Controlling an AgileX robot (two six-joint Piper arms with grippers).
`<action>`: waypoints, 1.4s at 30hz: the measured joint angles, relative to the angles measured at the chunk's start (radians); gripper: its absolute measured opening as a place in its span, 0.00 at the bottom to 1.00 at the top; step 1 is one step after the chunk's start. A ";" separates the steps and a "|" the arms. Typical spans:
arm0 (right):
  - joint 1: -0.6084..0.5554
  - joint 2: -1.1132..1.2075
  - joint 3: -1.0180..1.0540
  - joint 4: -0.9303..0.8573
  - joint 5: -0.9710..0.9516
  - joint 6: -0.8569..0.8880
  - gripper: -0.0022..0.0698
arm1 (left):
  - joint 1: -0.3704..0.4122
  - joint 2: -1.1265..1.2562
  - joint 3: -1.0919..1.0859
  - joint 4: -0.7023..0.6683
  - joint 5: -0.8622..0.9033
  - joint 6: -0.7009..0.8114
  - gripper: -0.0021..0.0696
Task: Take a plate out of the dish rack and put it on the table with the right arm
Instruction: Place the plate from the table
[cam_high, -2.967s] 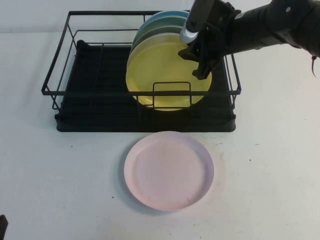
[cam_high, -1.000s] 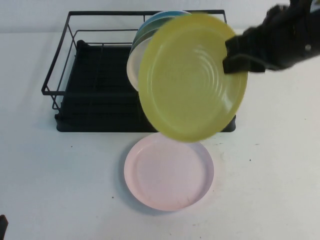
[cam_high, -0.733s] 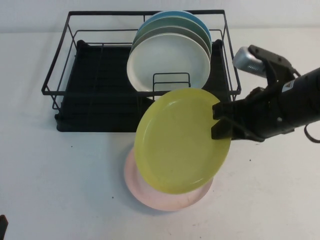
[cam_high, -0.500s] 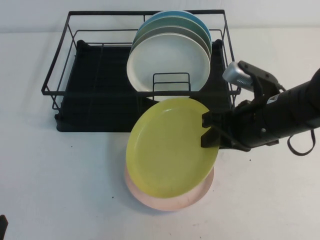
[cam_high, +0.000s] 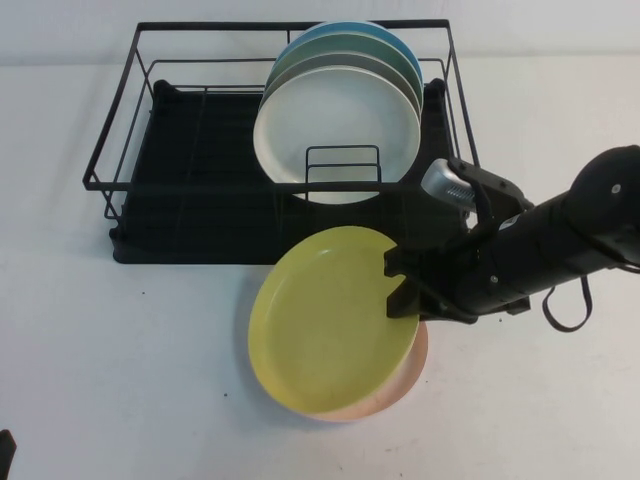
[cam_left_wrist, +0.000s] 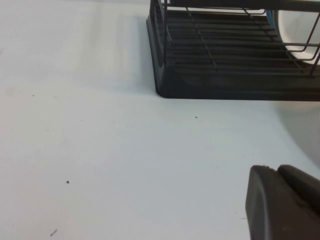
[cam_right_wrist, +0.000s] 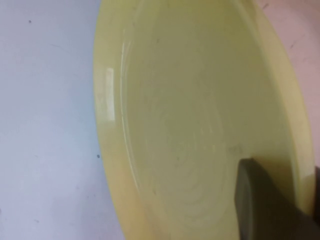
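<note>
Left gripper (cam_left_wrist: 282, 202) low over bare table (cam_high: 120, 360); its fingers are shut. Dish rack (cam_high: 150, 150) beyond. Plate (cam_high: 325, 320), face up and slightly tilted, extends leftward from the right gripper (cam_high: 402, 287), whose jaws pinch its right rim. It lies over pink plate (cam_high: 412, 375), covering most of it.

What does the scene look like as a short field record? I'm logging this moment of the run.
yellow plate: out of the rack, gripped at its edge, tilted over the pink plate
right gripper: shut on the yellow plate
pink plate: on the table, mostly covered
dish rack: holds upright plates
left gripper: low over the table, parked
table: white
</note>
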 joint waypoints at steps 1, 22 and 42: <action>0.000 0.004 0.000 0.000 0.000 -0.002 0.13 | 0.000 0.000 0.000 0.000 0.000 0.000 0.02; 0.000 0.047 0.000 0.015 -0.005 -0.006 0.14 | 0.000 0.000 0.000 0.000 0.000 0.000 0.02; -0.009 -0.100 0.000 -0.104 0.082 -0.001 0.61 | 0.000 0.000 0.000 0.000 0.000 0.000 0.02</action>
